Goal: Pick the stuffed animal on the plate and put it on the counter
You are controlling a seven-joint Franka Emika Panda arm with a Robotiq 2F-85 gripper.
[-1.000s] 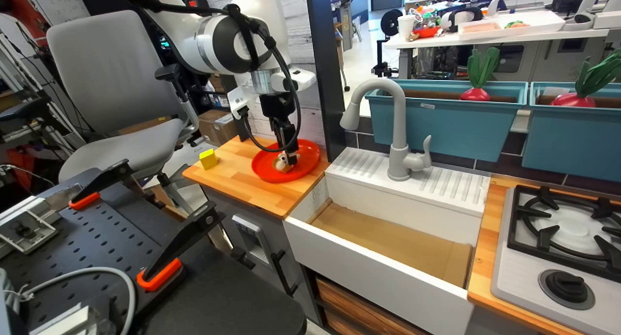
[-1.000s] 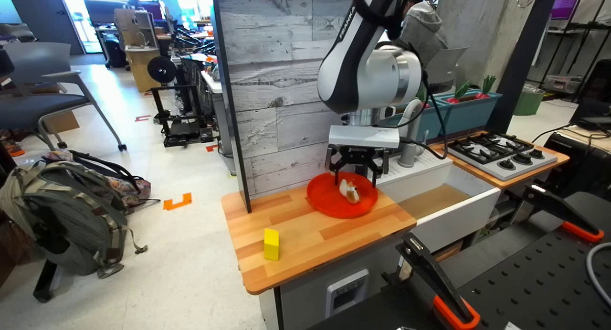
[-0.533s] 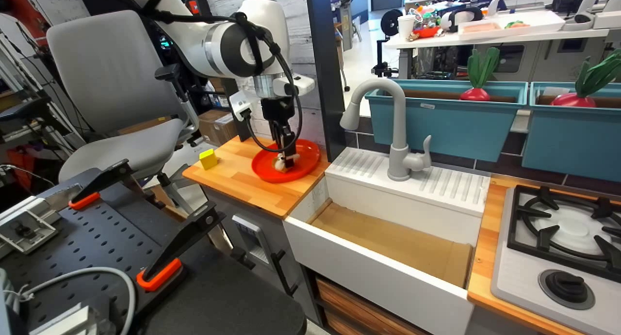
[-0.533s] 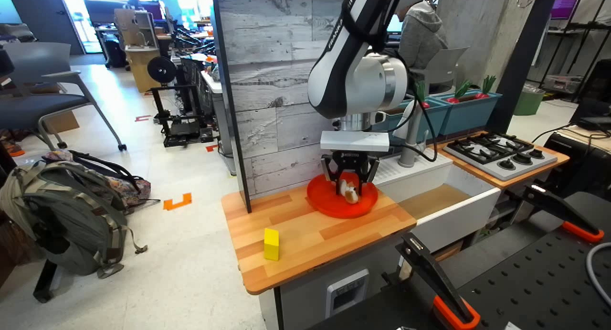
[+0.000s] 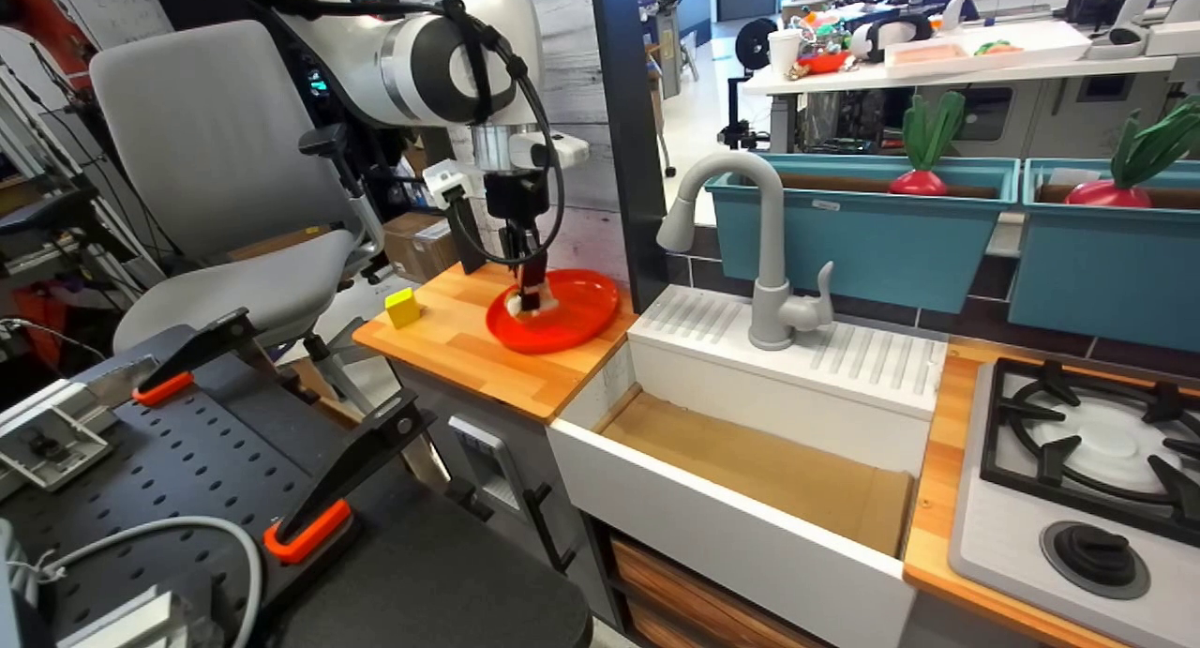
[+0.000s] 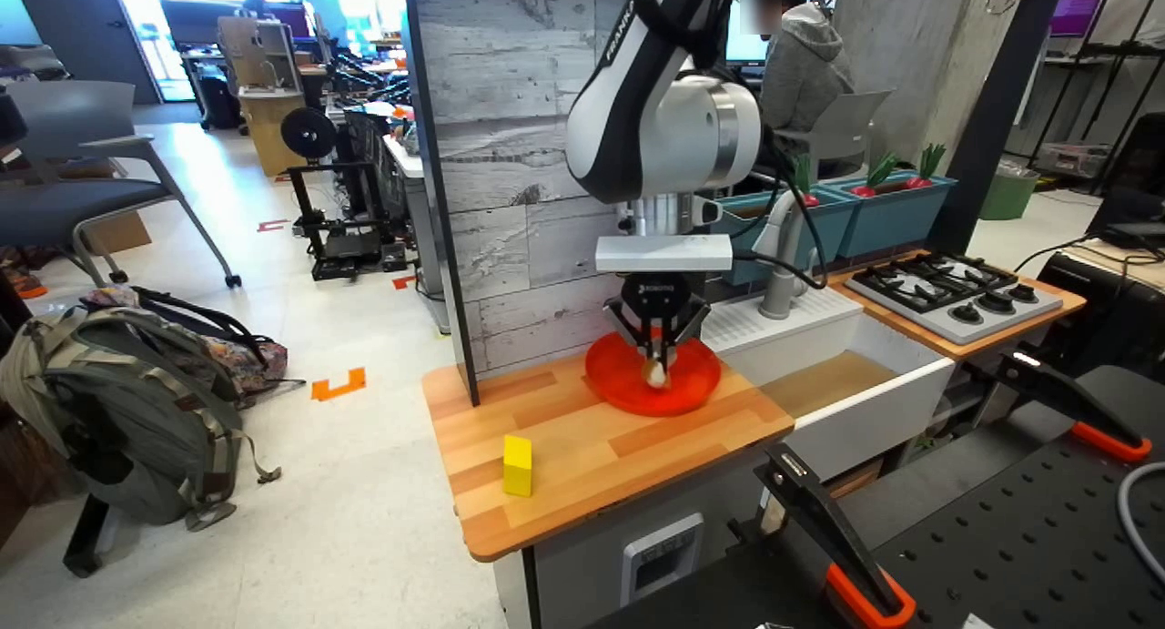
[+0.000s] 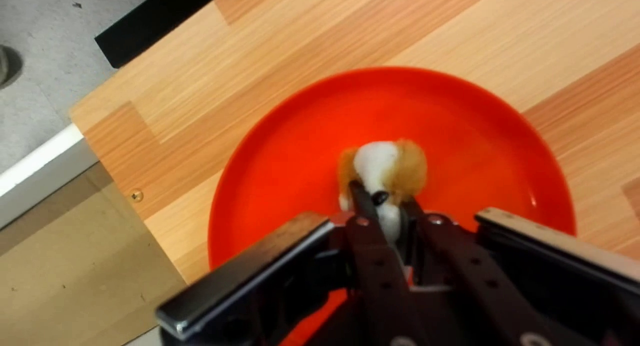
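Over the red plate [image 7: 480, 145], the claw [image 7: 384, 195] grips the stuffed toy [image 7: 382, 170].
It clamps the toy's white part from both sides, probably to firm the soft body for lifting; contact with the plate is unclear. The wooden surface [image 6: 582, 456] left, by the yellow block [image 6: 517, 466], should suit setting down.

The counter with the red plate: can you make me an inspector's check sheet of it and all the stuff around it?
Surface: wooden counter, carrying the plate.
Job's things: stuffed animal over the plate; I can't tell whether it touches it.
Clutter: yellow block standing on the counter, apart from the plate.
Gripper: the gripper points down, closed on the stuffed animal.
Cables: black cable looping beside the gripper; grey cable over the black bench.
Surroundings: sink next to the counter, stove past it, grey chair nearby.
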